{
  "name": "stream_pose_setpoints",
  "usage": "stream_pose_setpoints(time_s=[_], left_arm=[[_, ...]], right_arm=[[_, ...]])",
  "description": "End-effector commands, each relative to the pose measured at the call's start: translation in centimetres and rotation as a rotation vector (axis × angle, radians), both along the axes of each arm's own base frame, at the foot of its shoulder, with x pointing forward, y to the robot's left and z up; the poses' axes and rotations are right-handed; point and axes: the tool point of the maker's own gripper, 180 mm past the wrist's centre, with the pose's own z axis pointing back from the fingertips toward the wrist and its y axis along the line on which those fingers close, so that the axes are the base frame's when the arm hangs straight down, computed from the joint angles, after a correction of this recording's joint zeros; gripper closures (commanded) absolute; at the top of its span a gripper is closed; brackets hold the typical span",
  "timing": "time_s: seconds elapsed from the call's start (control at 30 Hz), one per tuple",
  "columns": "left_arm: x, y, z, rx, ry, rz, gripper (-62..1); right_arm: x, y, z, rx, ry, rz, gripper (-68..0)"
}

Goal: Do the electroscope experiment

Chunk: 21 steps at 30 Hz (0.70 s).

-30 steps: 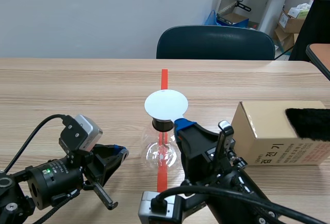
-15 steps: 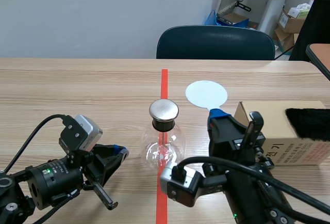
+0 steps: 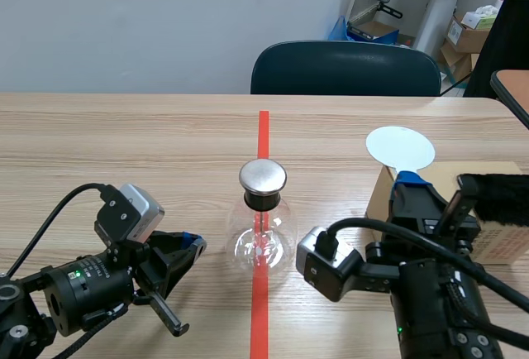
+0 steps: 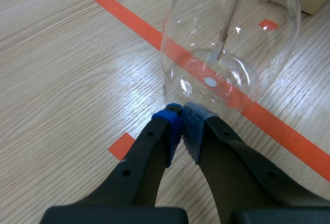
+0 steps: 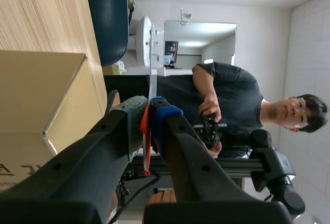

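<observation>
**Disc being carried away from the flask**

Table (image 3: 124,144) is bearing the whole set-up, and the right arm is swinging across it toward the cardboard box (image 3: 506,250). One second ago the white disc (image 3: 400,147) was hanging directly over the metal cap (image 3: 263,176) of the glass flask (image 3: 263,239). Half a second ago it was already off to the right. Now it is standing above the near corner of the box, well apart from the flask and close to the black fur (image 3: 496,198) lying on top of the box.

The approach to the cap is therefore looking finished for this pass. The disc is probably heading back to the fur for rubbing, though that is a judgement only. The parts inside the flask are too small to read.

The right gripper (image 5: 147,113) is pinching the disc's thin orange-red handle (image 5: 146,131) between its pads, holding the disc level beyond its fingertips. The left gripper (image 4: 181,114) is lying low with its pads pressed together on nothing. The base of the flask is sitting just ahead of its tips, and contact cannot be judged.
</observation>
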Motion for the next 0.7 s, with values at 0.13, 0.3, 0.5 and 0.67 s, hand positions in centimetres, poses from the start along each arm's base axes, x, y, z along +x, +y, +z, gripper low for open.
stream_pose_setpoints(time_s=[0.13, 0.3, 0.5, 0.67], left_arm=[[0.4, -0.4, 0.8, -0.024, -0.021, -0.004, -2.7], [0.4, -0.4, 0.8, -0.024, -0.020, -0.004, -2.7], [0.4, -0.4, 0.8, -0.024, -0.020, -0.004, -2.7], [0.4, -0.4, 0.8, -0.024, -0.020, -0.004, -2.7]], right_arm=[[0.4, -0.3, 1.2, 0.012, -0.040, -0.012, -1.0], [0.4, 1.3, 1.2, 0.007, -0.038, 0.077, -1.0], [0.0, 3.9, 1.1, -0.001, -0.034, 0.224, -1.0], [-0.6, 6.0, 1.0, -0.008, -0.031, 0.347, -1.0]])
